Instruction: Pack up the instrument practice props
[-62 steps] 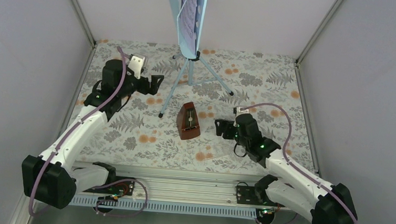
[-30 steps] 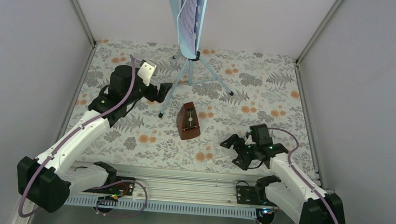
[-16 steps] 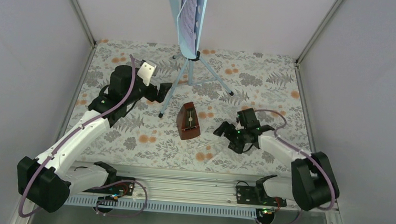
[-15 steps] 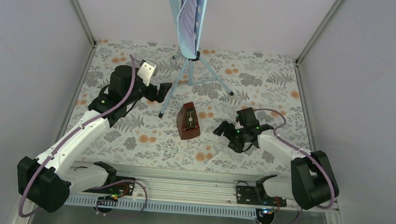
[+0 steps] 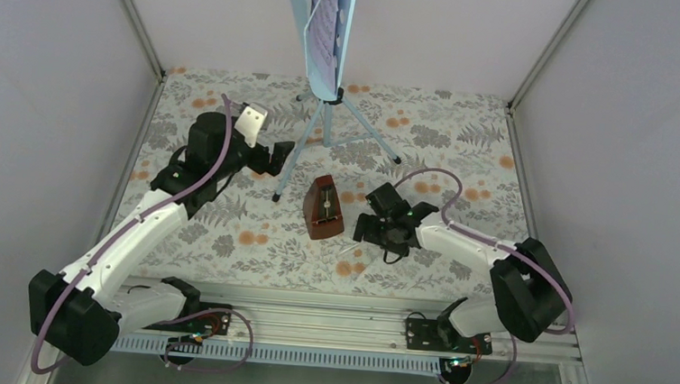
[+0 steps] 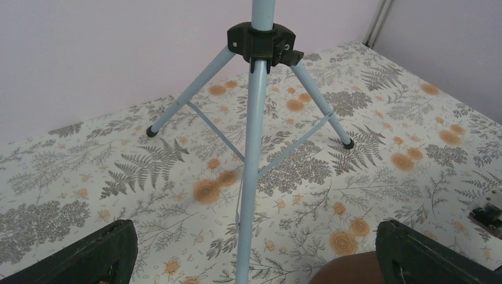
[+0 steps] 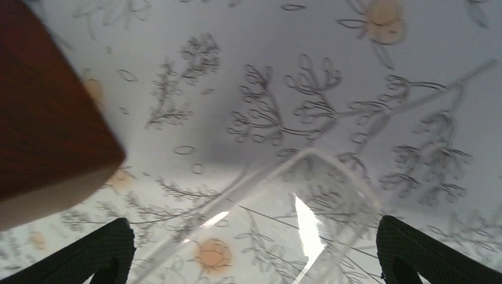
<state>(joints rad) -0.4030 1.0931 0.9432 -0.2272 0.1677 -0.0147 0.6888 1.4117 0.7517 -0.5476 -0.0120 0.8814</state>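
The right gripper [image 5: 365, 228], jaws wide apart, sat just beside the metronome [image 5: 322, 211]. It should go around it low down (the wide part), then squeeze softly.

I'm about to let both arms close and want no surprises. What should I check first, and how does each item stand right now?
1. Open left tool: ok.
2. The stand leg lined up between the left tool's fingers: ok.
3. Open right tool: ok.
4. The metronome between the right tool's fingers: not ok, it sits off to one side.
5. Upright metronome: ok.
6. Free path for the right tool: cannot tell, a clear piece lies on the table there.
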